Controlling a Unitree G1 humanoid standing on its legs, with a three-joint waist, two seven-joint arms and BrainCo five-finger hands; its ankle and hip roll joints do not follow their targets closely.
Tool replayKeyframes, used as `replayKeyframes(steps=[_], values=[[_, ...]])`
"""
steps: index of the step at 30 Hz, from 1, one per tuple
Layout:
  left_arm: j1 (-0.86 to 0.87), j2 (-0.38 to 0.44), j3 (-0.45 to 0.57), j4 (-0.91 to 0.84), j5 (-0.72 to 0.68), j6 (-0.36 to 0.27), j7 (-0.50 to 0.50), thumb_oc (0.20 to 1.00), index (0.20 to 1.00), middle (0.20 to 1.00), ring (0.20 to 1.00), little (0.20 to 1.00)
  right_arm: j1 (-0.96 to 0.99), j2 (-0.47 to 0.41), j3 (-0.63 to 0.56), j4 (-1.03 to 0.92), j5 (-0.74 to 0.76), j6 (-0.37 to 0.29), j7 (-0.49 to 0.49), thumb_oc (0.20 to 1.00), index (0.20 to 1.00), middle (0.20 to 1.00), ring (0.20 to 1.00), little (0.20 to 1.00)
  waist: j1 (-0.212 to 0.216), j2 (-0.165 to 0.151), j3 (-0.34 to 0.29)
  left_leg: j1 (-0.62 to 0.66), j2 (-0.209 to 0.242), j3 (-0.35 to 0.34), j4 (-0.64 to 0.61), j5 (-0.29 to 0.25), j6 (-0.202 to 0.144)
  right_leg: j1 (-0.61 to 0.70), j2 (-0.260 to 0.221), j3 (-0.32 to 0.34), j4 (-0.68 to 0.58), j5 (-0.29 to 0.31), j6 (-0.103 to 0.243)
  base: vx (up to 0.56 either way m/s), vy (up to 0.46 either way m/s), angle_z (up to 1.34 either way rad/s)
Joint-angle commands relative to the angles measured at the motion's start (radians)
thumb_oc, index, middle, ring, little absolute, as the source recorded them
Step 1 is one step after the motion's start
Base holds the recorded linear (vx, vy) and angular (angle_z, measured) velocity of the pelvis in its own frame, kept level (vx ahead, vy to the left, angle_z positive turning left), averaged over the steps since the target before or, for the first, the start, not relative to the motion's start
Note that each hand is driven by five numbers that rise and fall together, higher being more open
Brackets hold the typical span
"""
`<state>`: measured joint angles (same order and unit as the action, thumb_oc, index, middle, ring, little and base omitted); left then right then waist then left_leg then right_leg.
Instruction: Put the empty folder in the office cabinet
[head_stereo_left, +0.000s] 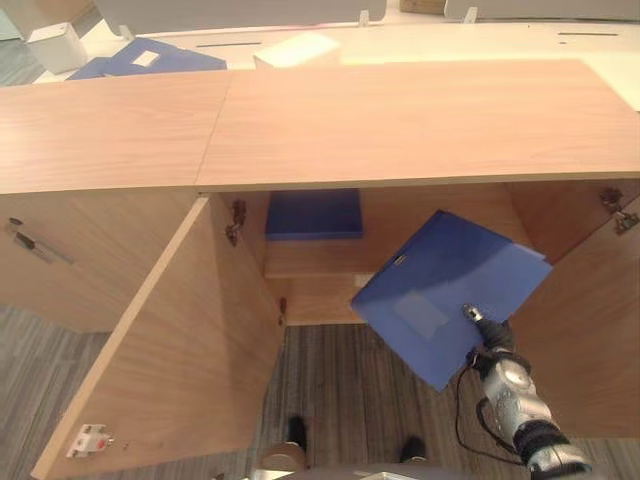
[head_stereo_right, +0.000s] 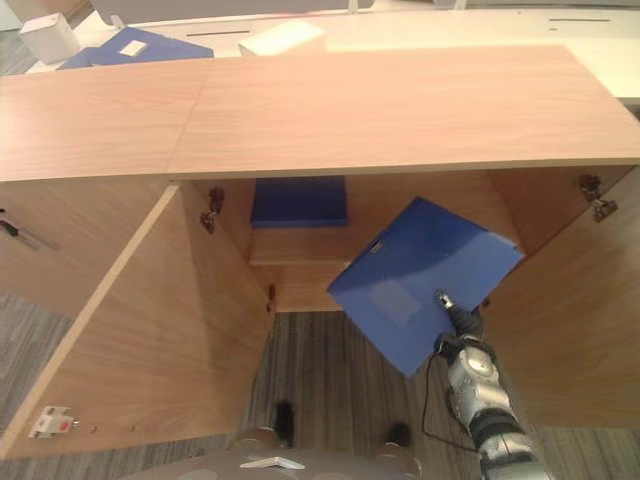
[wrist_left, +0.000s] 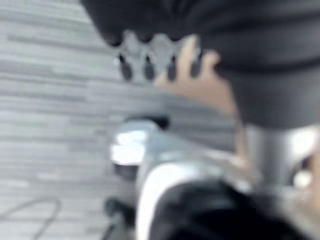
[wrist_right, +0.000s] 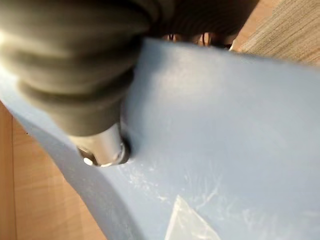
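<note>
A blue folder (head_stereo_left: 445, 290) with a pale label hangs tilted in front of the open office cabinet (head_stereo_left: 400, 120), level with its upper compartment. My right hand (head_stereo_left: 490, 335) holds the folder's near lower edge. In the right wrist view the thumb (wrist_right: 100, 150) presses on the folder's top face (wrist_right: 225, 125), and the fingers are hidden beneath it. Deep inside the cabinet, a second blue folder (head_stereo_left: 313, 213) lies flat on the upper shelf. My left hand (wrist_left: 150, 62) shows in the left wrist view, hanging over the grey floor with relaxed fingers and holding nothing.
Both cabinet doors stand open: the left door (head_stereo_left: 190, 340) swings far out towards me, and the right door (head_stereo_left: 590, 330) is close beside my right arm. Behind the cabinet, a table carries more blue folders (head_stereo_left: 150, 57) and a white box (head_stereo_left: 297, 48).
</note>
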<state>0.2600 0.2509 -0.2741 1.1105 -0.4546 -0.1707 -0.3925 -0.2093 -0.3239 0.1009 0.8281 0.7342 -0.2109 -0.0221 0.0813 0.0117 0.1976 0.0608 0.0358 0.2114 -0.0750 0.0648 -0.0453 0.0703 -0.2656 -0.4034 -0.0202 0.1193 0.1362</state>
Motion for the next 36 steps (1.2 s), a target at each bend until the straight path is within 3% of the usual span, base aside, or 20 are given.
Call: replayKeyframes(steps=[1, 3, 7, 12, 15, 18, 20, 21, 22, 26, 29, 36], values=[[-0.042, 0.036, -0.072, 0.012, 0.005, -0.034, -0.019, 1.000, 1.000, 1.000, 1.000, 1.000, -0.147, -0.073, -0.069, -0.004, 0.060, -0.037, -0.050, 0.200, 0.200, 0.200, 0.200, 0.200, 0.035, 0.059, 0.048, -0.022, -0.013, -0.054, 0.113, -0.133, 0.071, -0.007, -0.112, 0.070, 0.107, -0.041, 0.029, 0.11, 0.164, 0.05], [-0.043, 0.048, -0.071, 0.002, -0.021, -0.030, -0.018, 1.000, 1.000, 1.000, 1.000, 1.000, -0.176, -0.082, -0.079, 0.030, 0.063, -0.029, -0.077, 0.200, 0.200, 0.200, 0.200, 0.200, 0.027, 0.061, 0.045, -0.010, -0.028, -0.034, 0.115, -0.149, 0.074, -0.009, -0.085, 0.077, 0.065, -0.031, 0.032, 0.16, 0.107, 0.03], [-0.040, 0.069, -0.047, -0.018, -0.055, -0.012, -0.030, 1.000, 1.000, 1.000, 1.000, 1.000, -0.249, -0.110, -0.105, 0.085, 0.078, 0.002, -0.102, 0.200, 0.200, 0.200, 0.200, 0.200, 0.019, 0.046, 0.058, 0.021, -0.042, 0.035, 0.151, -0.213, 0.067, -0.083, -0.050, 0.050, -0.067, 0.055, 0.076, 0.17, -0.020, -0.09], [-0.013, 0.062, -0.010, -0.005, -0.020, -0.005, -0.029, 1.000, 1.000, 1.000, 1.000, 1.000, -0.255, -0.095, -0.138, 0.089, 0.071, 0.013, -0.127, 0.200, 0.200, 0.200, 0.200, 0.200, 0.031, 0.037, 0.094, 0.053, -0.009, 0.037, 0.273, -0.314, 0.070, -0.195, -0.065, 0.026, -0.067, 0.070, 0.100, 0.30, -0.197, -0.08], [0.012, 0.041, 0.003, 0.014, 0.000, -0.023, -0.014, 1.000, 1.000, 1.000, 1.000, 1.000, -0.228, -0.069, -0.137, 0.063, 0.069, 0.002, -0.132, 0.200, 0.200, 0.200, 0.200, 0.200, 0.029, 0.019, 0.111, 0.073, 0.010, 0.022, 0.322, -0.346, 0.074, -0.217, -0.074, 0.030, -0.067, 0.087, 0.099, 0.39, -0.291, 0.17], [0.018, 0.024, -0.002, 0.022, 0.009, -0.044, 0.002, 1.000, 1.000, 1.000, 1.000, 1.000, -0.204, -0.066, -0.135, 0.048, 0.058, -0.001, -0.114, 0.200, 0.200, 0.200, 0.200, 0.200, 0.016, 0.011, 0.107, 0.086, 0.033, 0.004, 0.333, -0.362, 0.071, -0.215, -0.058, 0.063, -0.067, 0.063, 0.101, 0.35, -0.283, 0.33], [0.017, 0.017, -0.005, 0.021, 0.008, -0.050, 0.013, 1.000, 1.000, 1.000, 1.000, 1.000, -0.188, -0.068, -0.133, 0.035, 0.044, 0.000, -0.106, 0.200, 0.200, 0.200, 0.200, 0.200, -0.001, -0.005, 0.099, 0.087, 0.035, -0.004, 0.328, -0.351, 0.068, -0.225, -0.062, 0.101, -0.067, 0.065, 0.089, 0.36, -0.378, 0.61], [0.005, 0.013, -0.018, 0.011, -0.002, -0.065, 0.023, 1.000, 1.000, 1.000, 1.000, 1.000, -0.142, -0.064, -0.126, 0.002, 0.034, -0.011, -0.098, 0.200, 0.200, 0.200, 0.200, 0.200, -0.040, -0.016, 0.072, 0.117, 0.075, -0.022, 0.308, -0.358, 0.048, -0.213, -0.060, 0.182, -0.067, 0.078, 0.085, 0.41, -0.417, 0.41], [-0.003, 0.015, -0.025, 0.000, 0.004, -0.063, 0.015, 1.000, 1.000, 1.000, 1.000, 1.000, -0.123, -0.064, -0.125, -0.018, 0.037, -0.010, -0.103, 0.200, 0.200, 0.200, 0.200, 0.200, -0.054, -0.014, 0.065, 0.119, 0.097, -0.017, 0.297, -0.347, 0.031, -0.205, -0.058, 0.196, -0.058, 0.082, 0.081, 0.45, -0.509, 0.34], [-0.065, 0.022, -0.077, -0.049, -0.002, -0.071, -0.016, 1.000, 1.000, 1.000, 1.000, 1.000, -0.103, -0.095, -0.144, -0.065, 0.001, -0.002, -0.115, 0.200, 0.200, 0.200, 0.200, 0.200, -0.103, 0.020, 0.079, 0.092, 0.199, 0.092, 0.239, -0.265, -0.027, -0.207, -0.079, 0.169, 0.003, 0.060, 0.080, 0.08, -0.130, 1.00], [-0.081, 0.033, -0.095, -0.087, 0.000, -0.066, -0.016, 1.000, 1.000, 1.000, 1.000, 1.000, -0.133, -0.095, -0.141, -0.048, 0.027, 0.001, -0.165, 0.200, 0.200, 0.200, 0.200, 0.200, -0.103, 0.031, 0.101, 0.087, 0.220, 0.101, 0.195, -0.221, -0.049, -0.215, -0.091, 0.150, 0.046, 0.041, 0.083, 0.05, -0.074, 0.41], [-0.116, 0.032, -0.114, -0.079, -0.018, -0.069, -0.004, 1.000, 1.000, 1.000, 1.000, 1.000, -0.288, -0.076, -0.124, 0.038, 0.097, 0.003, -0.274, 0.200, 0.200, 0.200, 0.200, 0.200, -0.079, 0.041, 0.139, 0.070, 0.224, 0.091, 0.163, -0.196, -0.062, -0.252, -0.101, 0.127, 0.062, 0.048, 0.087, 0.00, -0.013, 0.29]])
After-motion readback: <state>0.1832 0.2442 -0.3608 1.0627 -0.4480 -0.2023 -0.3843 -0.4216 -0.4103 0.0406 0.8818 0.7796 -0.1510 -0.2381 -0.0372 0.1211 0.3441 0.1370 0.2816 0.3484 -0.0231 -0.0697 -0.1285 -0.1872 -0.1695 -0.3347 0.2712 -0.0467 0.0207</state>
